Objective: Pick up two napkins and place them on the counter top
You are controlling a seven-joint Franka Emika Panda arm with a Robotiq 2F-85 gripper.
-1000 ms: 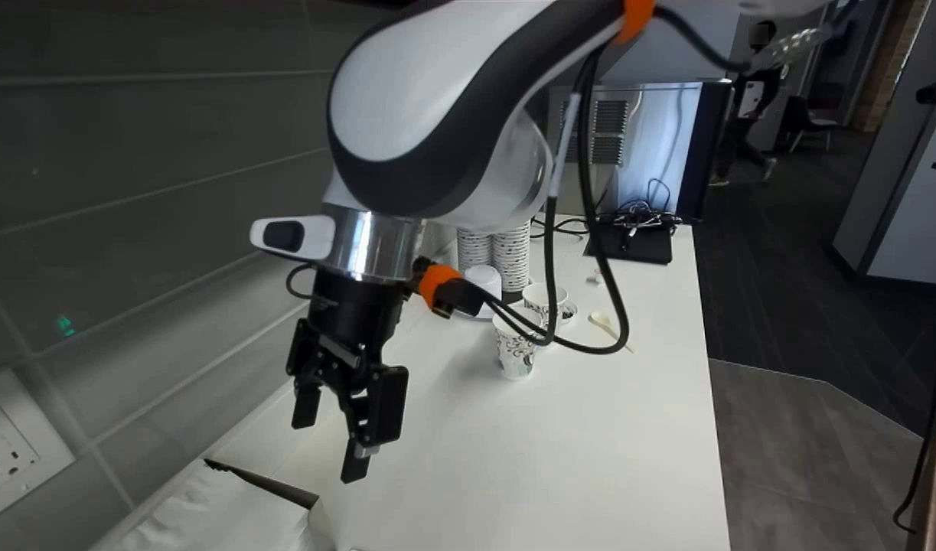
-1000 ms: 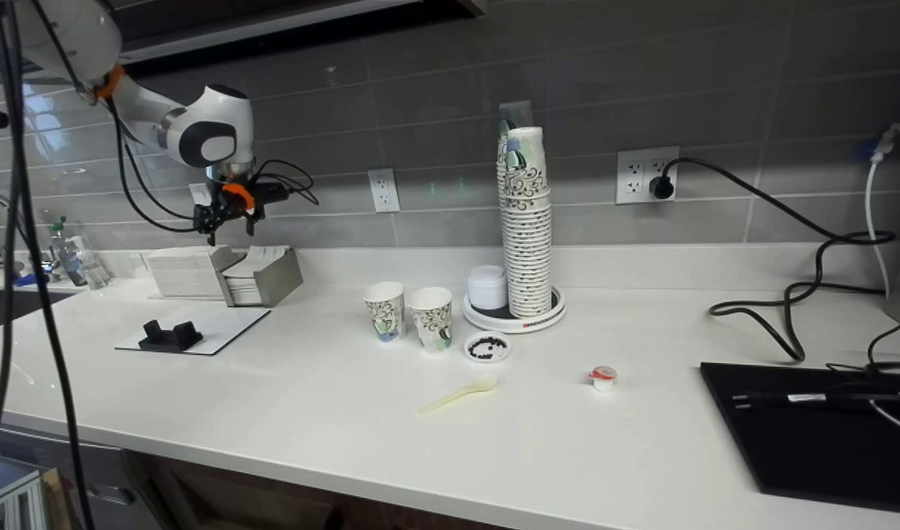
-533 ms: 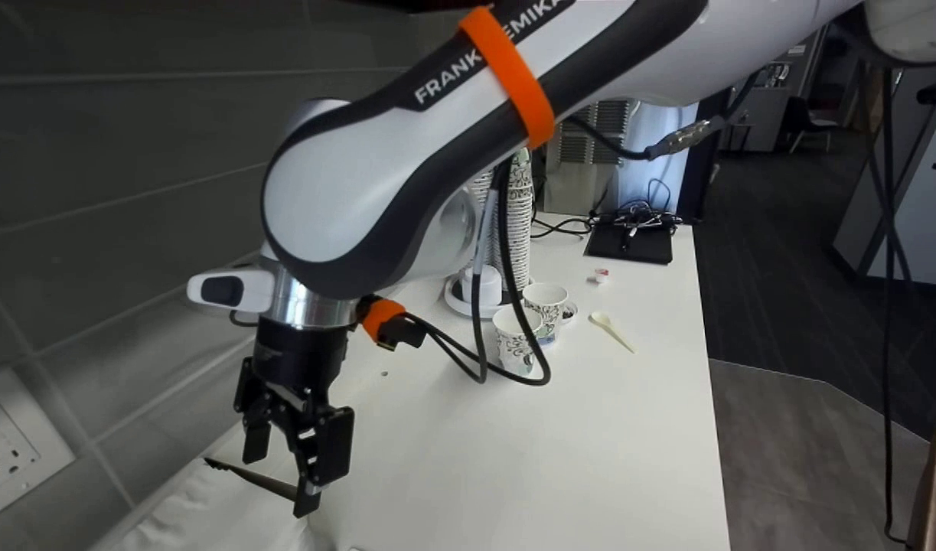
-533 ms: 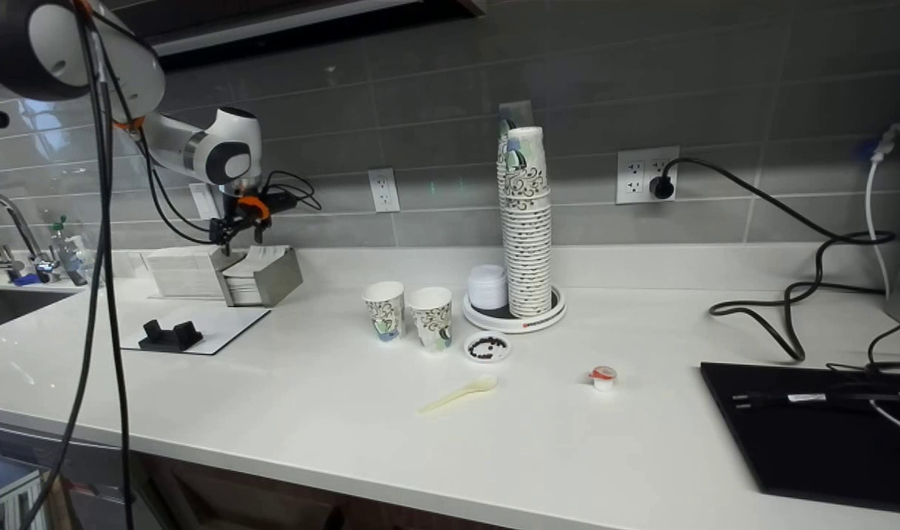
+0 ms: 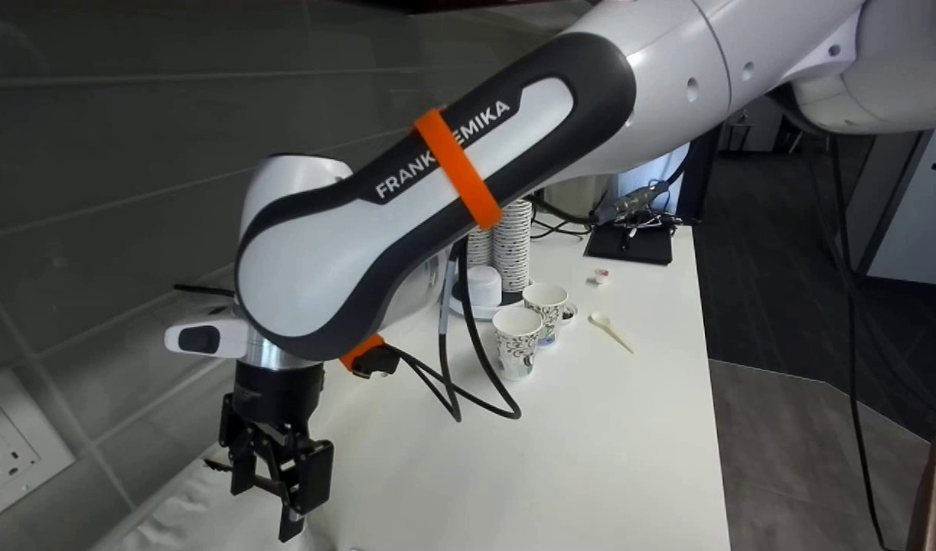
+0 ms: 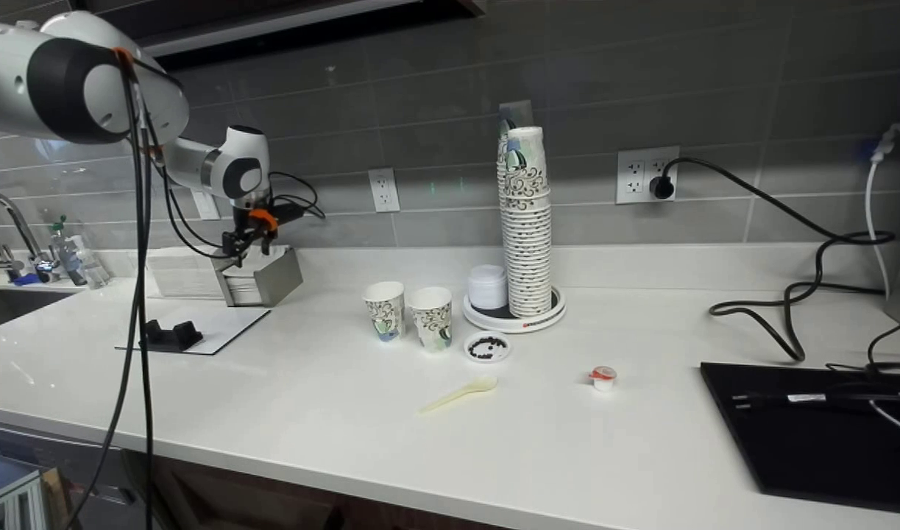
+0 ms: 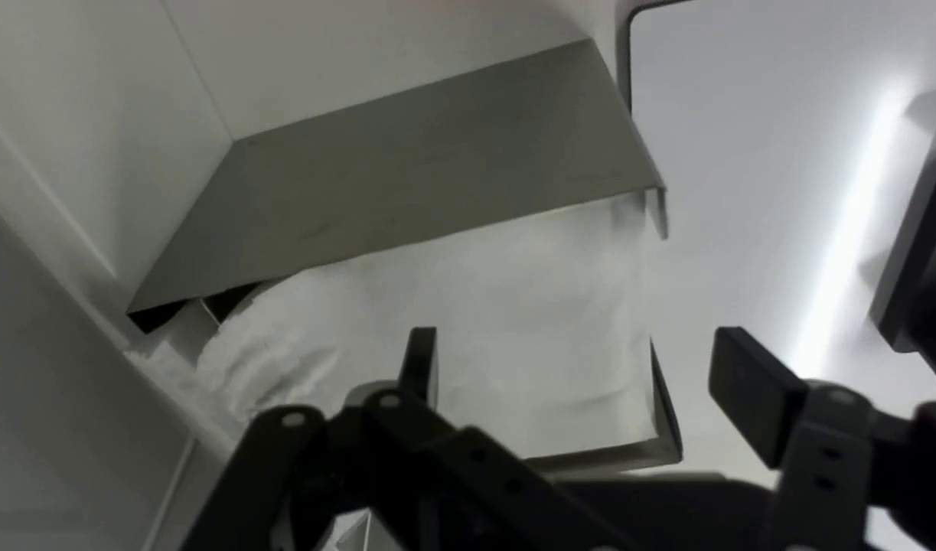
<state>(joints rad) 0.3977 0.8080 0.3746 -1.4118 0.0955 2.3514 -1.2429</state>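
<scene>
Pointing down with jaws spread wide and holding nothing, the end effector (image 5: 264,510) is over the napkins (image 7: 544,283), which lie stacked under it in a metal holder (image 7: 406,176); whether it touches them, I cannot tell. Such paper should be light, soft and easy to tear, so I would pinch gently the uppermost ones, at the free edge, before bringing two to the tabletop (image 5: 529,459) below it.

One pincer (image 5: 266,511), one counter top (image 6: 553,449), two freestanding cups (image 6: 432,320), one spoon (image 6: 460,393)
</scene>
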